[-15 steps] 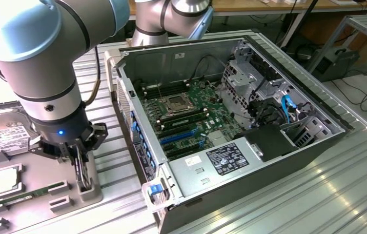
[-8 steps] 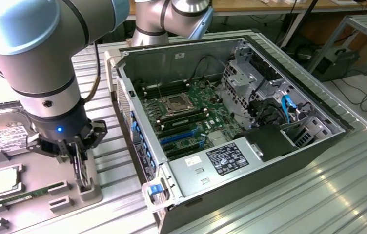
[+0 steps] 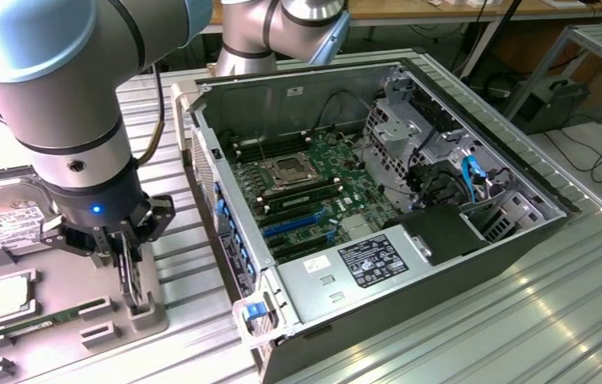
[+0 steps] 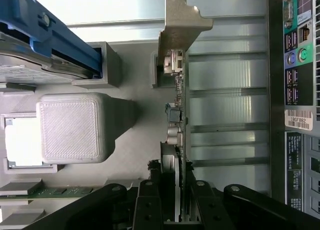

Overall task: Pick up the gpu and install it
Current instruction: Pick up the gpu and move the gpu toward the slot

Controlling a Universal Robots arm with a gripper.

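Observation:
The gpu [image 3: 130, 290] stands on edge in a slot of the grey parts tray [image 3: 71, 276] at the exterior view's left. My gripper [image 3: 125, 258] is straight above it with its black fingers [image 4: 149, 196] pressed to both faces of the card, so it is shut on it. In the wrist view the gpu [image 4: 179, 97] appears edge-on, its silver bracket [image 4: 182, 17] at the end far from my gripper [image 4: 175, 187]. The card's lower edge still sits in the tray's holder [image 3: 143, 308].
The open computer case [image 3: 515, 172] lies at the exterior view's right, its motherboard [image 3: 312, 172] showing blue expansion slots [image 3: 295, 226]. On the tray are a hard drive [image 3: 2, 220], a processor [image 3: 7, 292] and a green memory stick [image 3: 39, 322]. The case's rear ports [image 4: 295, 50] lie across a strip of bare table from the card.

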